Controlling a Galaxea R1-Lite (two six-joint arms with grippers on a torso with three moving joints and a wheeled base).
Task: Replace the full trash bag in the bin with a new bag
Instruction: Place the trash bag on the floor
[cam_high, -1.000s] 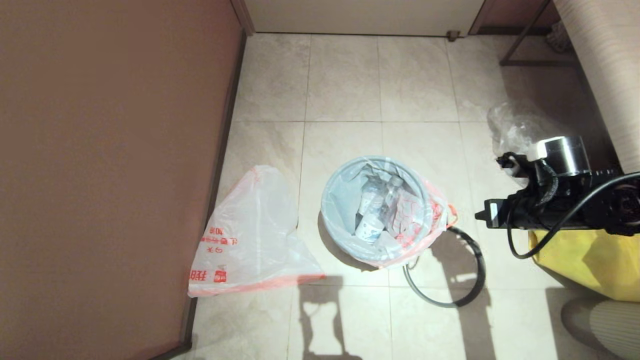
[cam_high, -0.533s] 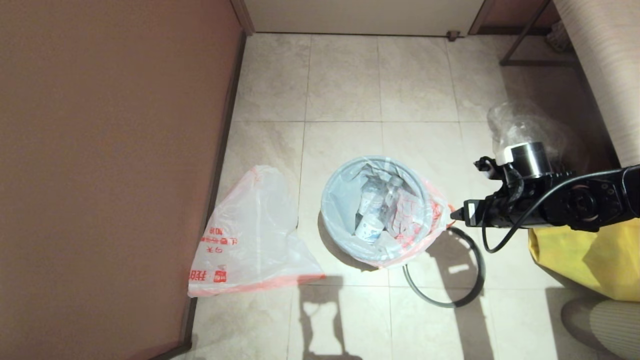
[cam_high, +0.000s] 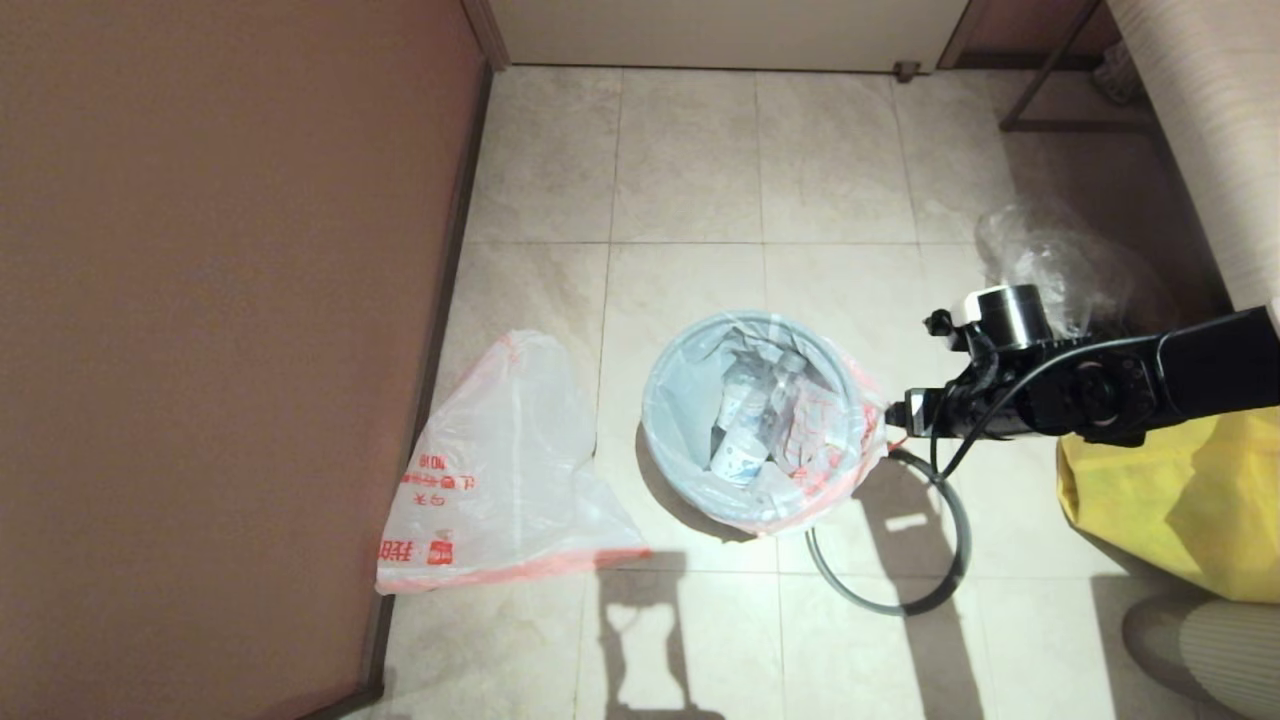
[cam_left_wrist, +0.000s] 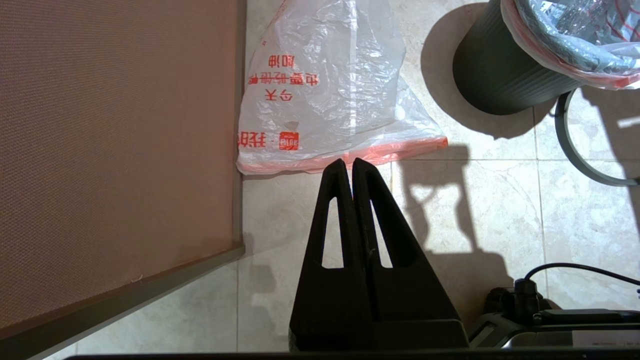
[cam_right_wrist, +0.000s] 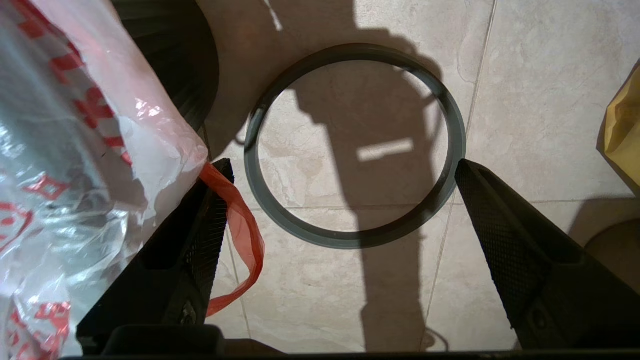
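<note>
A: Where is the full trash bag (cam_high: 775, 420) found?
B: Inside the bin (cam_left_wrist: 505, 75); its red handle (cam_right_wrist: 240, 235) is touched by one finger of the wide-spread right tool (cam_right_wrist: 340, 170).
A: The left tool (cam_left_wrist: 348, 167)?
B: Pressed together.

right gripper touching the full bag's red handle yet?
Cannot tell. In the right wrist view the red handle drapes along one finger of the open right gripper; contact or overlap isn't clear.
</note>
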